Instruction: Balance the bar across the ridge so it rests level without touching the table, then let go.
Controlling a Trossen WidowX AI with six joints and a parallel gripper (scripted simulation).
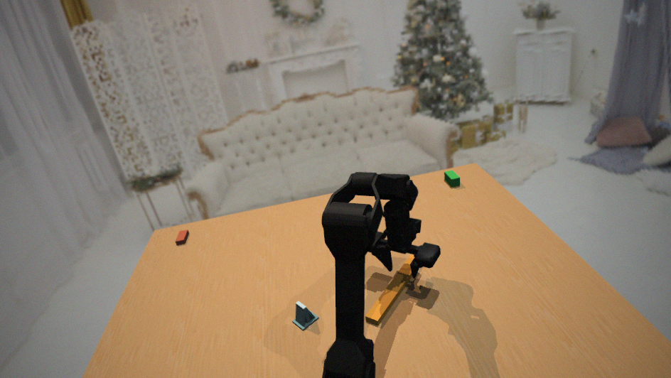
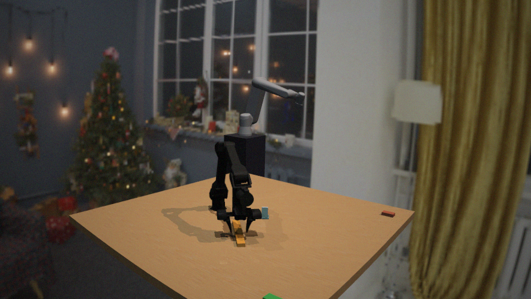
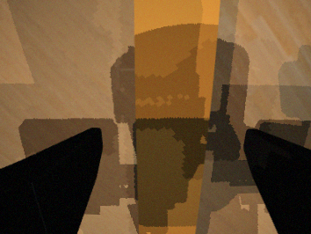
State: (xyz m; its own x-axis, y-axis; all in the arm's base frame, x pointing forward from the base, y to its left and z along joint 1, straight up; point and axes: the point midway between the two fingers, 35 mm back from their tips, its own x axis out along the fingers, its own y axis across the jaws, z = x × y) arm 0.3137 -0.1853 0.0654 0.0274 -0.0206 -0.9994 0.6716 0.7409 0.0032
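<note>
The orange bar lies flat on the table, running lengthwise through the wrist view. My gripper is open above the bar, with one finger on each side of it and a visible gap to both. Nothing is held. The small blue-grey ridge stands upright on its base, apart from the bar, to its left in the top view. Nothing rests on the ridge. It is not seen in the wrist view. The gripper covers part of the bar in the top and exterior views.
A red block lies near a far corner of the wooden table. A green block lies near another corner. A grey arm stands on a black pedestal behind the table in the exterior view.
</note>
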